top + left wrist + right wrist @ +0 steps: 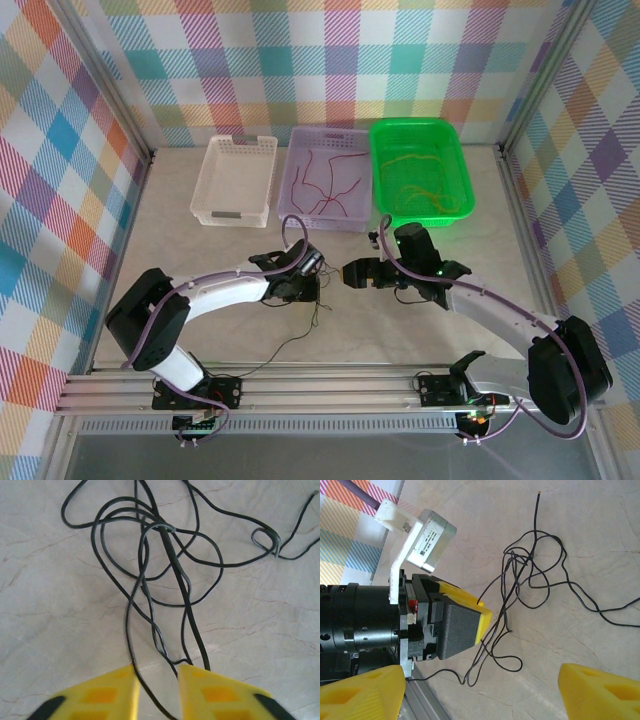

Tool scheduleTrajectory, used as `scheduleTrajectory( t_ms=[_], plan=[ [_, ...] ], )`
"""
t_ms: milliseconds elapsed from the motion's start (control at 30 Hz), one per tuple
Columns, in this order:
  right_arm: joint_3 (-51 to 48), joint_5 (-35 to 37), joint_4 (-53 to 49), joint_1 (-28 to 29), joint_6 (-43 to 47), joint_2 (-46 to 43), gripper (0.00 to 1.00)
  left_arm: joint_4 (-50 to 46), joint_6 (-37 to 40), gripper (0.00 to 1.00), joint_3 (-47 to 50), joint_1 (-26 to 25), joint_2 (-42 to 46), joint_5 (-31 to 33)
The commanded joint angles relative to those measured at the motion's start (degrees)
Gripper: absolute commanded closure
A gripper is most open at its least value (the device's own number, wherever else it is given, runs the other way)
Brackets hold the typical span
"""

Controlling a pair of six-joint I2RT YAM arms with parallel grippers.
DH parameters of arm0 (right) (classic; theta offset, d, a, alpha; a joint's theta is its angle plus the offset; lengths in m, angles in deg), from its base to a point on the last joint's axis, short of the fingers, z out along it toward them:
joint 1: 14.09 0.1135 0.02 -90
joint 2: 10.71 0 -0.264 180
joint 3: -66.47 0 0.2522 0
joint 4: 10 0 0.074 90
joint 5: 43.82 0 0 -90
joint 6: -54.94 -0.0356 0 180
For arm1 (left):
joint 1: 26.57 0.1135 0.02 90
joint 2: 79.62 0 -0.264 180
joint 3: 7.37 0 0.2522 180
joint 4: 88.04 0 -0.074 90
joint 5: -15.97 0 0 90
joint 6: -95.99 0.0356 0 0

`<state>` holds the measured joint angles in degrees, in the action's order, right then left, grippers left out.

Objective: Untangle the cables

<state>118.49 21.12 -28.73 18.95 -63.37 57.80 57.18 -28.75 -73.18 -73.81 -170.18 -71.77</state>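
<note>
One tangle of black cables [172, 555] around worktop's [50, 605] middle; left claw [158, 667] slightly parted astride strands; right claw [481, 669] released wide.

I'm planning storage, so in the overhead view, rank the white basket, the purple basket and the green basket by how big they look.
1. green basket: largest, though only a little ahead of the next one.
2. purple basket: close second.
3. white basket: clearly smallest.
All three sit in one row, so nearness hardly skews this.
</note>
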Motion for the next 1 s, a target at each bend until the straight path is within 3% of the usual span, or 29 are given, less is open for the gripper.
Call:
scheduleTrajectory(
  t_ms=[0, 100, 400, 567, 967],
  plan=[
    [-1.1, -0.7, 3.6, 0.2, -1.6, 0.9, 0.20, -0.4, 0.0, 0.89, -1.9, -0.6, -1.3, 1.5],
    [-1.0, -0.8, 5.2, 0.2, -2.9, 3.6, 0.22, 0.3, 0.3, 1.00, -2.1, -0.6, -2.0, 1.8],
    [-2.8, -6.4, 17.2, 0.3, -9.6, 10.8, 0.24, 1.7, 2.1, 1.00, 0.0, -0.5, 6.3, 3.3],
    [-2.5, -9.2, 26.4, 2.8, -14.1, 17.5, 0.29, 7.3, 1.2, 1.00, 4.5, -0.6, 13.4, 0.4],
    [-0.4, -10.0, 44.3, 6.1, -23.5, 30.6, 0.43, 7.9, 0.5, 1.00, 7.9, -0.8, 20.7, -0.1]
  ],
)
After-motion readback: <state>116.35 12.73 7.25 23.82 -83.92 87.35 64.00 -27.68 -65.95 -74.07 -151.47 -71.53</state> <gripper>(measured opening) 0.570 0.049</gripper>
